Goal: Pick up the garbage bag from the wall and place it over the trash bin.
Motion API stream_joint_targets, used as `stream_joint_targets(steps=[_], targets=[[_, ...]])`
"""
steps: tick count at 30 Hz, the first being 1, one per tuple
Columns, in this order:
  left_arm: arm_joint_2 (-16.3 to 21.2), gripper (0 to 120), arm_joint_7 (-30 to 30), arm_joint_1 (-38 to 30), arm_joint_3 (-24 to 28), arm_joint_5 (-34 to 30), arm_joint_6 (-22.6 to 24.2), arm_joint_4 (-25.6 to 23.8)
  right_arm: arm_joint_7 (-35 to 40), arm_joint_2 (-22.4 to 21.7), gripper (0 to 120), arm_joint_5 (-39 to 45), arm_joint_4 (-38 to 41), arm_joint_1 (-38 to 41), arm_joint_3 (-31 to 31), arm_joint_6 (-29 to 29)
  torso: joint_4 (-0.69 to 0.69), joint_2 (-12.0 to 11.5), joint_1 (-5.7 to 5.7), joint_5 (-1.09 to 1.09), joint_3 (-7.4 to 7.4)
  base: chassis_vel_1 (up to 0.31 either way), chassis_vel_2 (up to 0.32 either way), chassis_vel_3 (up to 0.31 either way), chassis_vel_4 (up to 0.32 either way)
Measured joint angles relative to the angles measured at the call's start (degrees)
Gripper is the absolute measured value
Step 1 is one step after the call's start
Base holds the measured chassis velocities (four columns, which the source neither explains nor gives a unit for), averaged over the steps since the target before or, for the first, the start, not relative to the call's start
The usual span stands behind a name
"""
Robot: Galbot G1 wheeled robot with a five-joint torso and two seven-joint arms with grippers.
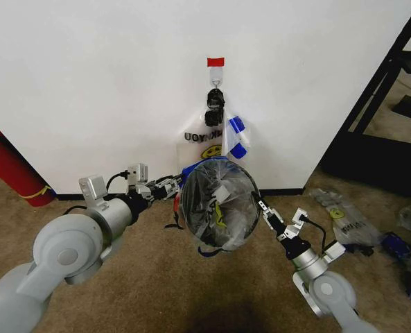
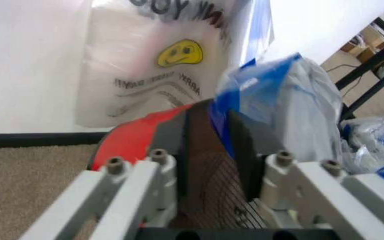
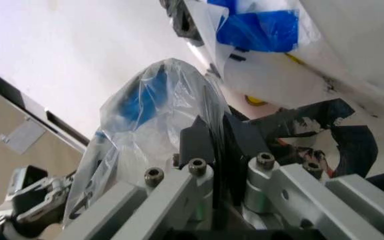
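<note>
The garbage bag (image 1: 215, 201), thin and translucent with a blue rim, is stretched like a dome between my two grippers just in front of the wall (image 1: 87, 83). The trash bin (image 2: 128, 142) sits under it, showing black and red past the left fingers and as a dark shape through the plastic. At the bag's left edge, my left gripper (image 1: 176, 186) (image 2: 211, 135) has the blue rim between its fingers. My right gripper (image 1: 262, 207) (image 3: 219, 132) pinches the plastic at the right edge. Above, red tape (image 1: 215, 62) and a hook (image 1: 215, 94) mark the wall.
Another smiley bag (image 1: 206, 142) (image 2: 158, 65) hangs from the hook right behind the bin. A red fire extinguisher (image 1: 7, 166) leans at the left by the baseboard. To the right are a black shelf frame (image 1: 392, 83) and loose bags (image 1: 344, 218) on the carpet.
</note>
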Motion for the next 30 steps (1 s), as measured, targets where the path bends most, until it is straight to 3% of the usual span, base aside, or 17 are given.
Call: stream_joint_targets(steps=[2,6,17,30], targets=[[0.0,18,0.0,-0.13,0.21,0.04,0.0,-0.06,0.22,0.03,1,0.02,0.03,0.08,-0.03,0.05,0.0,0.0,0.0,0.0,0.0,0.0,0.0,0.0,0.0],[-0.16,0,0.0,-0.91,1.01,0.18,-0.18,-0.05,1.02,0.19,1,0.05,0.28,0.29,-0.15,0.13,0.0,0.0,0.0,0.0,0.0,0.0,0.0,0.0,0.0],[-0.26,0,-0.12,-1.79,1.66,0.57,-1.17,0.77,1.5,0.54,1,0.16,1.27,-0.1,-0.28,0.2,0.0,0.0,0.0,0.0,0.0,0.0,0.0,0.0,0.0],[0.2,0,1.21,-4.64,5.06,3.03,-1.44,7.46,1.51,0.38,1,1.66,2.92,-0.98,0.05,0.04,0.0,0.0,0.0,0.0,0.0,0.0,0.0,0.0,0.0]])
